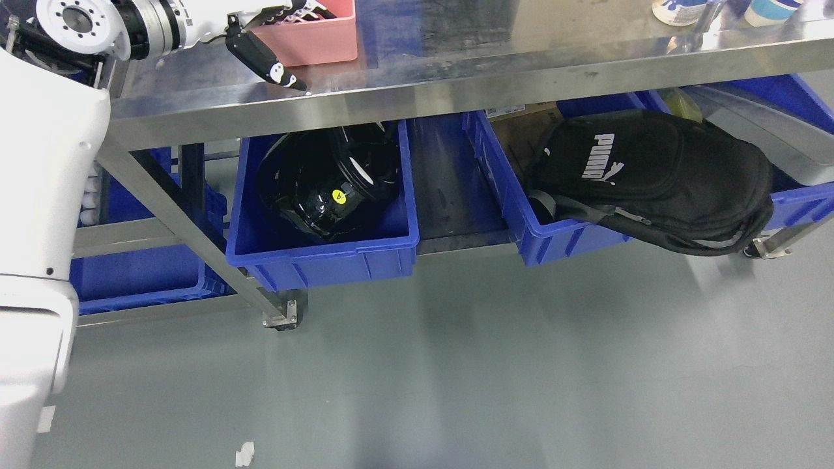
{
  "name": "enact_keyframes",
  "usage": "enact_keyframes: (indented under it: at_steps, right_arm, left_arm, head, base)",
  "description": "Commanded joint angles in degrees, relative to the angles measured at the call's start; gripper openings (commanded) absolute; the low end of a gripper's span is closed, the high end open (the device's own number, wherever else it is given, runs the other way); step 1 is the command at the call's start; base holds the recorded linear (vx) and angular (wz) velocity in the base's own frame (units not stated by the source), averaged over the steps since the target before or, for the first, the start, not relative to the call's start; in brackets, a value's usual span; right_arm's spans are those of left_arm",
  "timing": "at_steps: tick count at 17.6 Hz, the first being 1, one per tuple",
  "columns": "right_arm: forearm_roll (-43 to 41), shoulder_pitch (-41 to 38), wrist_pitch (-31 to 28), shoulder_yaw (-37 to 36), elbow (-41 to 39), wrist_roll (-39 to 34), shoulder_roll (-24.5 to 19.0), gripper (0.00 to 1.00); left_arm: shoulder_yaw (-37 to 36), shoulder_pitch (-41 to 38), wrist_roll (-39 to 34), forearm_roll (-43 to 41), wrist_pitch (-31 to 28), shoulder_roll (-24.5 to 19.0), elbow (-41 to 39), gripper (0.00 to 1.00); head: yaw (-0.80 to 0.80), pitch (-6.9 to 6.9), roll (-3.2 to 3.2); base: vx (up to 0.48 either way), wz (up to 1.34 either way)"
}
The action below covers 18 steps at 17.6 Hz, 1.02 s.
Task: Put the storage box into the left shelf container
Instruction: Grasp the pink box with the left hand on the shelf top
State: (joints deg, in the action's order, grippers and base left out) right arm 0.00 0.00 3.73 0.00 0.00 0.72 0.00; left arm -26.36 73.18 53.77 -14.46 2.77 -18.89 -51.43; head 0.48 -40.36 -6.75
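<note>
A pink storage box (319,39) stands on the steel table (456,71) at the top left. My left hand (277,39) holds its near left corner: dark fingers (287,10) hook over the rim, and the thumb (270,64) lies down its front wall to the tabletop. On the shelf under the table, the left blue container (319,257) holds a glossy black helmet (326,189). It sits directly below the box and my hand.
A second blue container (554,241) on the right of the shelf holds cardboard and a black Puma backpack (658,176) that hangs over its edge. More blue bins (137,273) stand at far left behind a table leg (195,234). My white body (39,228) fills the left edge. Grey floor lies in front.
</note>
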Motion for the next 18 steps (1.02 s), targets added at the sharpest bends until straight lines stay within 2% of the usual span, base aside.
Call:
enact_keyframes:
  at_steps: [1, 4, 6, 9, 12, 13, 15, 18]
  right_arm:
    - [-0.09, 0.35, -0.04, -0.17, -1.00, 0.07, 1.00, 1.00]
    - [-0.09, 0.35, -0.04, -0.17, -1.00, 0.07, 1.00, 1.00]
    - [-0.09, 0.35, -0.04, -0.17, -1.00, 0.07, 1.00, 1.00]
    - [-0.09, 0.35, -0.04, -0.17, -1.00, 0.07, 1.00, 1.00]
    - [-0.09, 0.35, -0.04, -0.17, -1.00, 0.07, 1.00, 1.00]
    - [-0.09, 0.35, -0.04, -0.17, -1.00, 0.07, 1.00, 1.00]
    - [-0.09, 0.35, -0.04, -0.17, -1.00, -0.02, 1.00, 1.00]
    - [-0.09, 0.35, -0.04, -0.17, -1.00, -0.02, 1.00, 1.00]
  left_arm:
    - [2.96, -0.15, 1.42, -0.48, -0.05, 5.43, 5.55, 0.53]
    - [8.06, -0.67, 2.39, -0.48, 1.26, 6.23, 5.90, 0.24]
    - [12.53, -0.76, 3.36, -0.31, 5.38, 6.84, 6.95, 0.02]
    - [23.59, -0.50, 2.75, -0.31, 10.75, 10.43, 8.01, 0.00]
    - [37.91, -1.29, 2.13, 0.48, 15.31, 17.02, 7.83, 0.00]
    - [42.31, -2.51, 2.13, 0.75, 18.21, 17.89, 7.75, 0.00]
    - [45.77, -4.70, 1.87, 2.41, 23.74, 17.89, 7.40, 0.00]
    - [45.78, -8.04, -1.37, 9.07, 24.91, 17.89, 6.78, 0.00]
  head:
    - [0.00, 0.00, 0.00]
    - [0.00, 0.00, 0.00]
    - [0.00, 0.00, 0.00]
    - [0.00, 0.00, 0.00]
    - [0.00, 0.00, 0.00]
    - [0.00, 0.00, 0.00]
    - [0.00, 0.00, 0.00]
    - [0.00, 0.00, 0.00]
  base:
    - [0.000, 0.00]
    - [0.000, 0.00]
    - [0.000, 0.03]
    - [0.000, 0.01]
    - [0.003, -0.01]
    - [0.000, 0.00]
    - [-0.003, -0.01]
    - [-0.002, -0.02]
